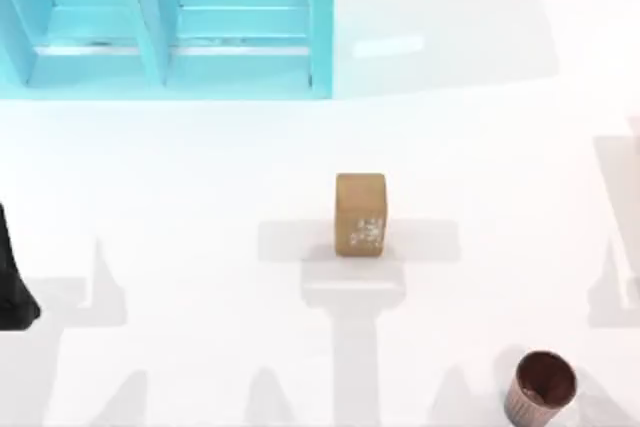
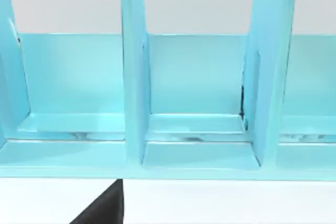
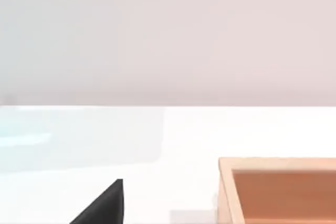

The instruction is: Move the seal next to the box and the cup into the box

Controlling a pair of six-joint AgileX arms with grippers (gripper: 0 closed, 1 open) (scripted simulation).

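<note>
From above, the seal (image 1: 360,214) stands upright mid-table and the cup (image 1: 540,387) sits well apart near the front right; my left arm (image 1: 14,277) is parked at the left edge. The left wrist view faces a turquoise rack (image 2: 199,103). The right wrist view shows an orange box (image 3: 278,190). I cannot tell either gripper's state

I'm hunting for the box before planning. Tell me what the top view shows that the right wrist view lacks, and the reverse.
Top view: the seal standing upright mid-table, the cup upright near the front right, a turquoise divided rack at the back left, and the left arm at the left edge. Right wrist view: an open orange-tan box resting on the table. Shared: the white table.
</note>
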